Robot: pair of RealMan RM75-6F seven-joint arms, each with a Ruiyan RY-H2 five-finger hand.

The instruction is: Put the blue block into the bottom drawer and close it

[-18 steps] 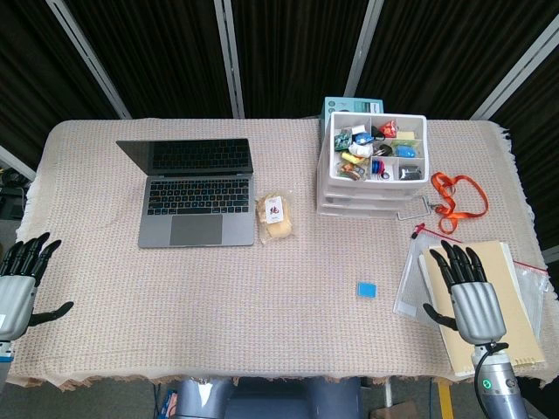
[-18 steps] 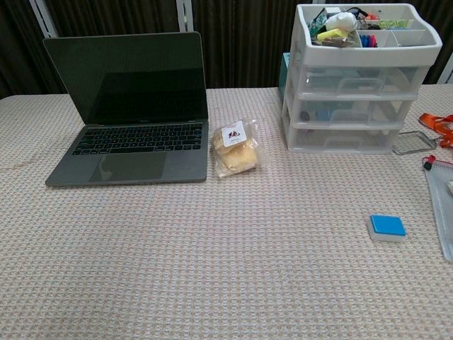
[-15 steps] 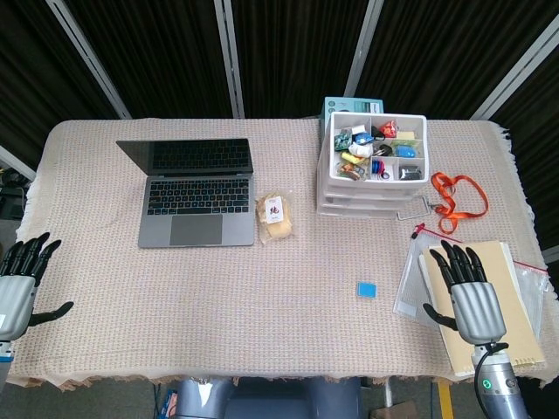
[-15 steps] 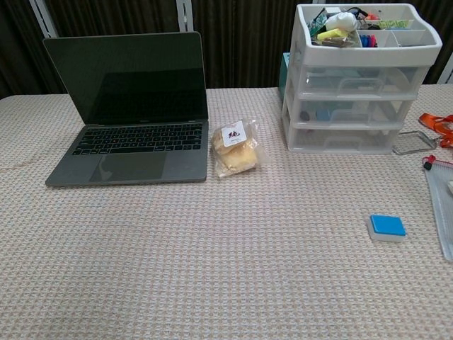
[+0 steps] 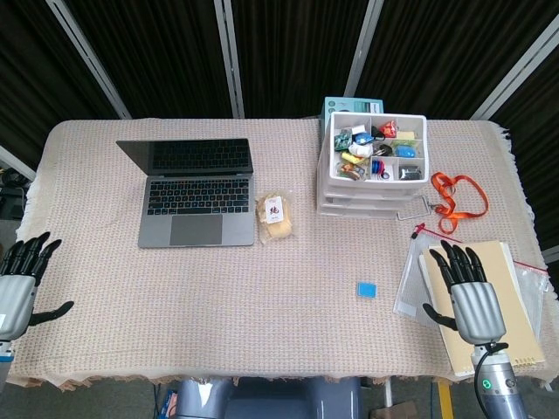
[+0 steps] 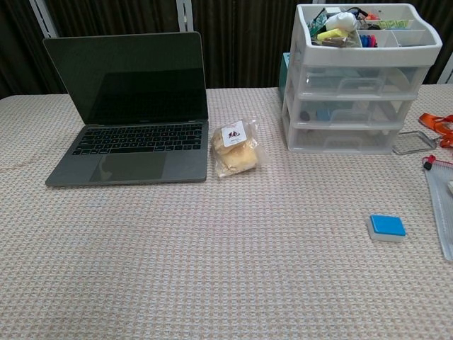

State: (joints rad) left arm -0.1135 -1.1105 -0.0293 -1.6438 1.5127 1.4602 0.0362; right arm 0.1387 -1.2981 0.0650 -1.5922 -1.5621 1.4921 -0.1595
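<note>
Fingers [image 5: 460,264] of the right hand [image 5: 470,297] are stretching out straight and apart, holding nothing, the hand hovering palm down over the notebook [image 5: 482,301] near the table's [image 5: 288,340] front right corner. The left hand [image 5: 19,281] is hanging at the table's front left edge, its fingers likewise spread and empty.

An open laptop [image 5: 194,191] is sitting toward the rear left of the table. A white drawer unit [image 6: 359,78] is standing near the rear edge, right of centre, its top tray holding small mixed items and all its drawers, the bottom drawer [image 6: 343,137] included, sitting pushed in. A clear zip bag [image 5: 417,271] is lying partly under the notebook. An orange lanyard [image 5: 457,197] is lying toward the right edge, beside the unit. A wrapped bun [image 6: 234,148] is lying just beside the laptop's right side.

The blue block [image 6: 386,227] is lying flat on the cloth toward the front right, well apart from the drawer unit and near the bag's left edge. It is showing a bright blue top over a pale white base, with rounded corners.
</note>
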